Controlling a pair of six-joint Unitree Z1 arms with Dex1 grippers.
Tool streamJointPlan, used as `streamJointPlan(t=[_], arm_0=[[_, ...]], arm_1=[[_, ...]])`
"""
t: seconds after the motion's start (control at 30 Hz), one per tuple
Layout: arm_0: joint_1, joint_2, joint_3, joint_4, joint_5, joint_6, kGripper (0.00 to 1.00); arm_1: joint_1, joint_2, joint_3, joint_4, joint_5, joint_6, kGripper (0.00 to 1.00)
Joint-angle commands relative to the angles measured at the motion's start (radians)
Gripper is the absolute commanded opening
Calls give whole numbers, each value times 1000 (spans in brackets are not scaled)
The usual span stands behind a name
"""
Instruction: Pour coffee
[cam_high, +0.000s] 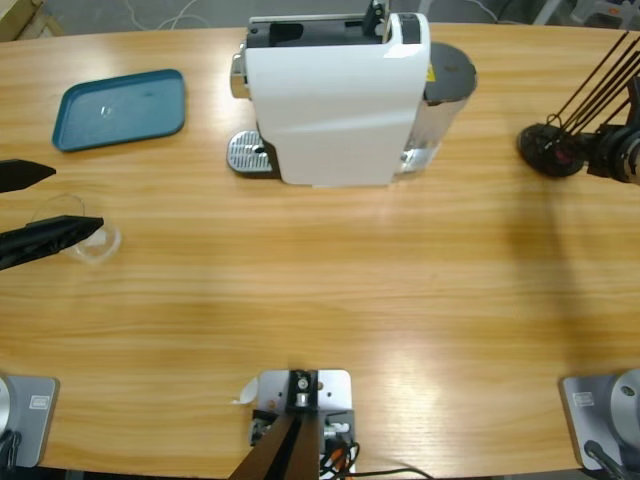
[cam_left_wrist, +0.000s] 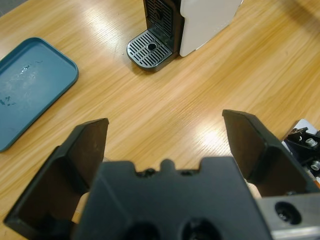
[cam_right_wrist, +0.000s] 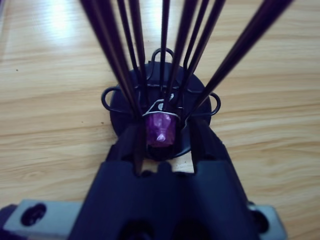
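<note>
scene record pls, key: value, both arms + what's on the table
left gripper: open, fingers well above the table near a clear glass at the table's left edge
right gripper: at the base of a black wire capsule rack, fingers flanking a purple capsule; contact unclear
coffee machine: white, top centre, drip grate bare
tray: teal, upper left, nothing on it
glass contents: cannot tell
table: wood

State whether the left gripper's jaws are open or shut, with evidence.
Open. In the left wrist view the left gripper shows both black jaws spread wide apart, with bare wooden table between them.
</note>
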Motion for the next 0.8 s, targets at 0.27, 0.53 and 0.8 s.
streamJointPlan(t=[0.27, 0.53, 0.8], arm_0=[[8, -20, 34, -11, 0, -11, 987], [8, -26, 35, -8, 0, -11, 987], [8, -26, 38, -8, 1, -12, 987]], arm_1=[[13, 82, 22, -75, 15, 11, 356], [13, 76, 38, -101, 10, -5, 134], [13, 48, 39, -100, 0, -16, 19]])
